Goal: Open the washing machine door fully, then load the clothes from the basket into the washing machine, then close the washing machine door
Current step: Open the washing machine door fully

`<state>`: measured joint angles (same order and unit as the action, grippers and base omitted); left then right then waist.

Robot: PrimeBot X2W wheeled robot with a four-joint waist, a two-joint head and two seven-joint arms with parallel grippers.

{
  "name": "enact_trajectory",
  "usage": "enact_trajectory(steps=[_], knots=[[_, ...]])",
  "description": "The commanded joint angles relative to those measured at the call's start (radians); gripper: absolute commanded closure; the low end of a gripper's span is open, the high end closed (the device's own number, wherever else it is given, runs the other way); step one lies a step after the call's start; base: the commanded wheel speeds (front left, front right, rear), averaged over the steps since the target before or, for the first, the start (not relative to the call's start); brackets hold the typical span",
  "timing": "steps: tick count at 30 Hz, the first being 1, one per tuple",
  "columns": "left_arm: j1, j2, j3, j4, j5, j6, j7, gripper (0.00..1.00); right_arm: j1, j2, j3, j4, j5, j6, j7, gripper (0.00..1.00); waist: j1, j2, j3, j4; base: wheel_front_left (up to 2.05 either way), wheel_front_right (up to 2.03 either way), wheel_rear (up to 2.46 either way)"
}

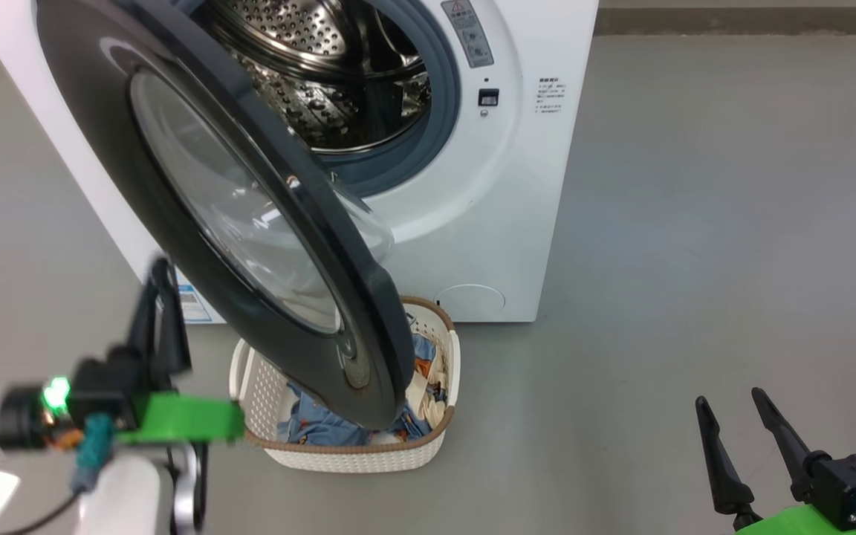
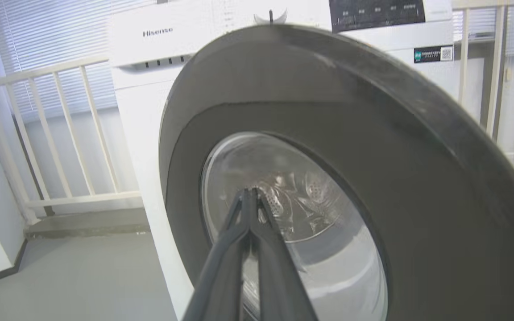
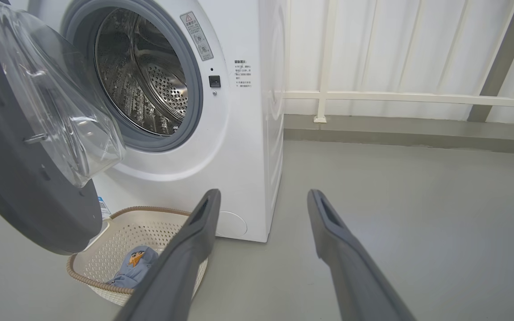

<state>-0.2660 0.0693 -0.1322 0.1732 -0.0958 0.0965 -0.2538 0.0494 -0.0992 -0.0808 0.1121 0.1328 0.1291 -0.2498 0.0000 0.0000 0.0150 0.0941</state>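
Note:
The white washing machine (image 1: 472,223) stands at the top of the head view, its steel drum (image 1: 324,74) exposed. The washing machine door (image 1: 198,245), black with a clear bowl window, hangs part-way open over the basket (image 1: 354,457). Blue clothes (image 1: 324,427) lie in the basket, partly hidden by the door. My left gripper (image 1: 160,271) is shut on nothing, its fingertips (image 2: 250,194) pointing at the door's outer face by the window; I cannot tell whether they touch it. My right gripper (image 1: 733,409) stands open and empty over the floor at the lower right.
Grey floor (image 1: 695,260) spreads wide to the machine's right. A white railing (image 3: 395,96) on a low grey step (image 3: 395,131) runs behind it. More railing (image 2: 60,133) and window blinds stand to the machine's left.

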Motion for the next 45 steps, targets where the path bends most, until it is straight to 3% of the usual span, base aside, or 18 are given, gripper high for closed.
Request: enact_trajectory(steps=[1, 5, 8, 13, 18, 23, 29, 39, 45], knots=[[-0.058, 0.023, 0.035, -0.047, 0.014, 0.012, -0.008, 1.0, -0.016, -0.008, 0.019, -0.029, -0.004, 0.002, -0.012, 0.0, 0.0, 0.0, 0.007, 0.003, 0.0, 0.0, 0.0], [-0.143, 0.018, 0.03, -0.162, 0.036, 0.03, -0.008, 1.0, -0.023, -0.009, 0.019, -0.03, -0.005, 0.002, -0.012, 0.0, 0.0, 0.0, 0.016, 0.005, 0.0, 0.0, 0.0], [-0.207, 0.002, -0.033, -0.243, 0.039, 0.017, -0.008, 1.0, -0.027, -0.008, 0.024, -0.029, -0.005, 0.002, -0.012, 0.0, 0.0, 0.0, 0.018, 0.001, 0.0, 0.0, 0.0], [-0.241, -0.013, -0.186, -0.258, -0.002, -0.034, 0.031, 1.0, -0.027, -0.003, 0.033, -0.023, -0.003, 0.002, -0.012, 0.0, 0.0, 0.0, 0.015, -0.008, 0.0, 0.0, 0.0], [-0.24, -0.018, -0.363, -0.247, -0.124, -0.071, 0.119, 1.0, -0.028, -0.003, 0.04, -0.019, 0.001, 0.002, -0.012, 0.0, 0.0, 0.0, 0.017, -0.019, 0.0, 0.0, 0.0], [-0.24, -0.019, -0.512, -0.234, -0.259, -0.049, 0.164, 1.0, -0.03, -0.004, 0.049, -0.014, 0.005, 0.002, -0.012, 0.0, 0.0, 0.0, 0.023, -0.028, 0.0, 0.0, 0.0], [-0.253, -0.019, -0.617, -0.166, -0.321, 0.002, 0.181, 1.0, -0.033, -0.003, 0.059, -0.006, 0.012, 0.002, -0.012, 0.0, 0.0, 0.0, 0.026, -0.039, 0.0, 0.0, 0.0], [-0.283, -0.019, -0.64, -0.017, -0.329, 0.09, 0.18, 1.0, -0.037, 0.001, 0.063, -0.003, 0.017, 0.002, -0.012, 0.0, 0.0, 0.0, 0.036, -0.05, 0.0, 0.0, 0.0], [-0.296, -0.017, -0.621, 0.069, -0.331, 0.112, 0.166, 1.0, -0.04, 0.001, 0.059, -0.001, 0.019, 0.002, -0.012, 0.0, 0.0, 0.0, 0.041, -0.049, 0.0, 0.0, 0.0]])
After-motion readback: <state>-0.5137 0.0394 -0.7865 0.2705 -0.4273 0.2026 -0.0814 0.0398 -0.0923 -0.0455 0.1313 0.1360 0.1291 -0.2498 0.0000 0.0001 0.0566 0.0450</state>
